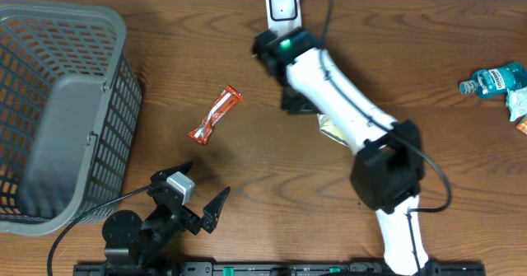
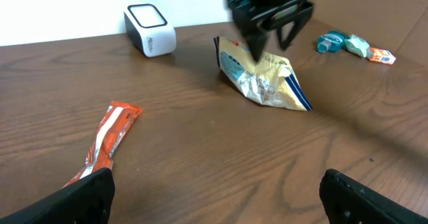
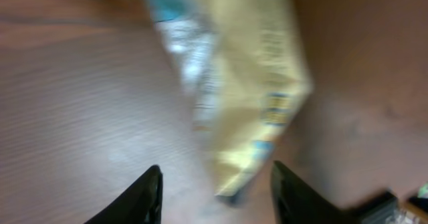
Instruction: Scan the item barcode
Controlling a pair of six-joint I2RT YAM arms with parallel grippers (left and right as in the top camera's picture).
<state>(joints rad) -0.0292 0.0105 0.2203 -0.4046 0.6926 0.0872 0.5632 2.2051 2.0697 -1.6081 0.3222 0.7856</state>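
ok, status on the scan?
Left tool open, empty. Right tool open above yellow snack bag; bag on table near scanner. Nothing between bag and scanner.

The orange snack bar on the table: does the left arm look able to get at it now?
Probably yes. The left gripper is open, and the snack bar lies just ahead of it on the bare table, with nothing between.

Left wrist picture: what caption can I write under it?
The right gripper hangs open over a crumpled yellow snack bag, white scanner behind, orange bar in the foreground.
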